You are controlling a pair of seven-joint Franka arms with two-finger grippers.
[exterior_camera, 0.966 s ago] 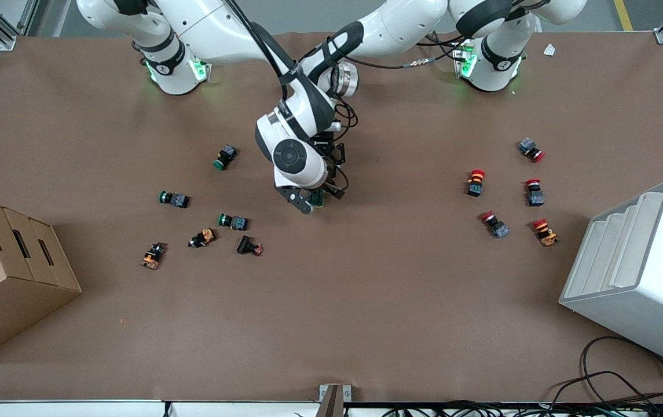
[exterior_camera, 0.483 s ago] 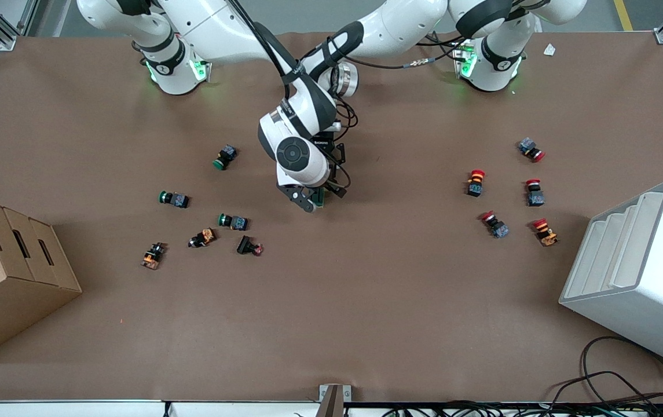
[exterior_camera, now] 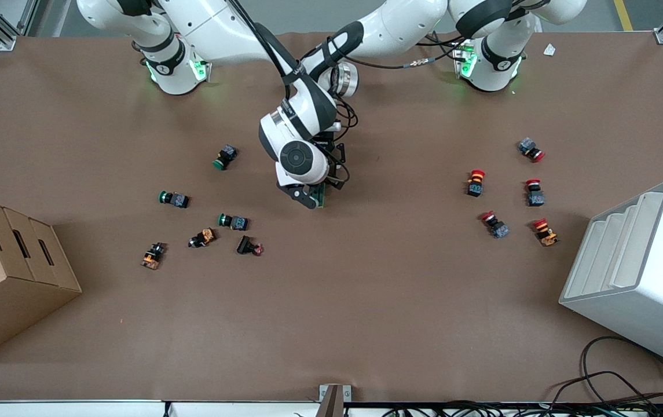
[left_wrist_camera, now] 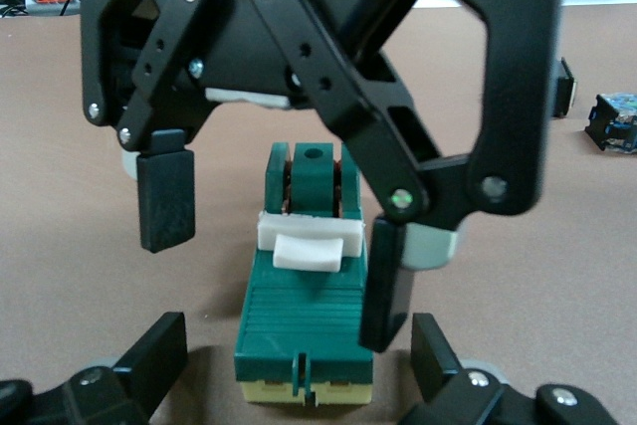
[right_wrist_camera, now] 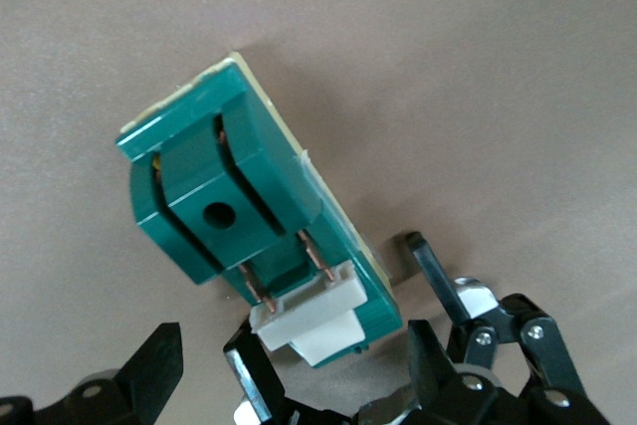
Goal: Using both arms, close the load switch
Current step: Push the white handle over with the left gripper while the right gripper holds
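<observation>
the load switch [exterior_camera: 322, 198] lies on the table [exterior_camera: 366, 301] near its middle, nearer the front camera than both arm bases, its green body flat and its white lever [left_wrist_camera: 308, 240] not yet pressed home. the right gripper [left_wrist_camera: 276, 246] hangs over it with fingers apart, straddling the lever end. the left gripper [left_wrist_camera: 299, 360] sits low beside the switch's end, fingers apart, gripping nothing. judged step: lining up on the lever; next, one arm should steady the body while the other pushes the lever down.
</observation>
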